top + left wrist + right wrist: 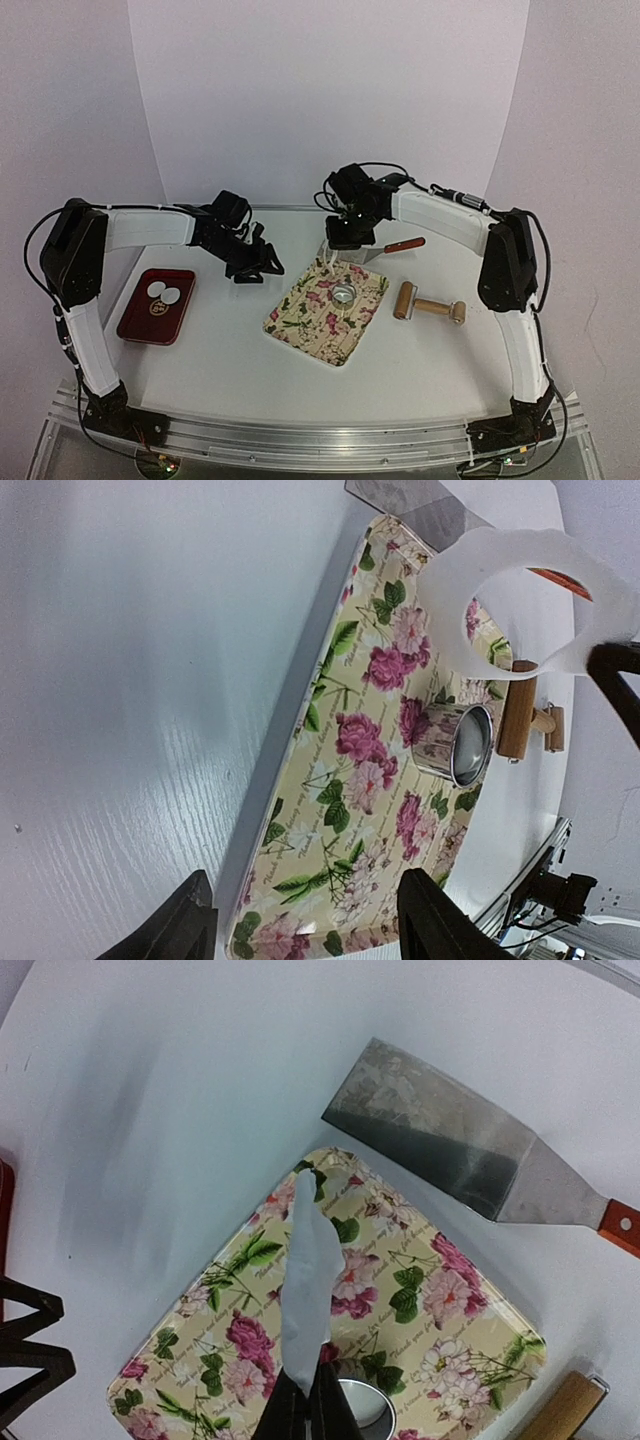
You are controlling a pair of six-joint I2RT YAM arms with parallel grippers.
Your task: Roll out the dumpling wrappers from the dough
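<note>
Two thin round white dumpling wrappers (164,293) lie in a red tray (140,322) at the left. My right gripper (346,244) is shut on a leftover sheet of white dough (310,1280) with a round hole in it (447,600), and holds it hanging above the far end of a floral tray (300,315). In the right wrist view the gripper (308,1400) pinches the sheet's edge. A metal ring cutter (345,294) stands on the floral tray. My left gripper (255,266) is open and empty, left of the floral tray (350,780), with one finger (430,925) over it.
A metal spatula (385,247) with a red handle lies just beyond the floral tray. Its blade shows in the right wrist view (440,1140). A wooden rolling pin (430,305) lies to the tray's right. The red tray sits near the left arm.
</note>
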